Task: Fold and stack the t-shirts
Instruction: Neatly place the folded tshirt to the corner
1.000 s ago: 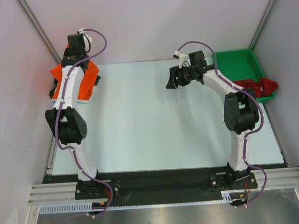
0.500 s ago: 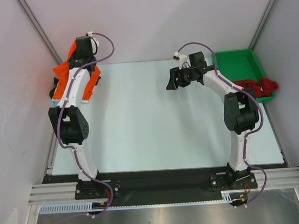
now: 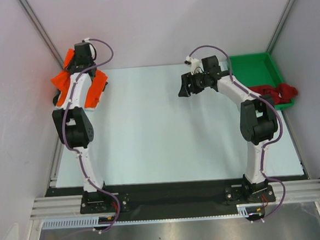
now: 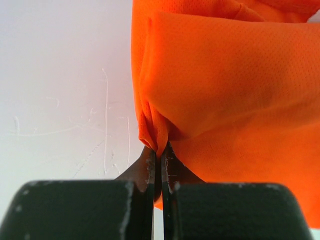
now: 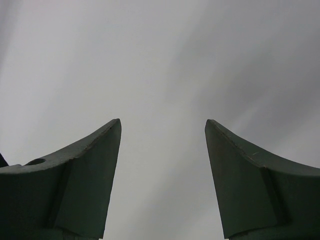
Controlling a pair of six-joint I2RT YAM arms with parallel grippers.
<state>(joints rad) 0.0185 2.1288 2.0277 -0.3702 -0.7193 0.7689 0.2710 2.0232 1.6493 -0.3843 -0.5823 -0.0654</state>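
My left gripper is at the far left corner of the table, shut on a fold of an orange t-shirt. In the left wrist view the orange t-shirt bunches into the closed jaws of the gripper. A pale edge shows under the orange cloth. My right gripper is open and empty, held above the far middle of the table; it also shows in the right wrist view. A dark red t-shirt lies over the front rim of the green tray.
The pale table mat spreads between the arms. White walls stand close on the left and at the back. The tray sits at the far right corner. A dark object lies at the mat's left edge beside the orange cloth.
My left gripper has shifted at the far left corner, right then left, carrying the pinched orange t-shirt, whose shape has changed. The right arm has barely moved.
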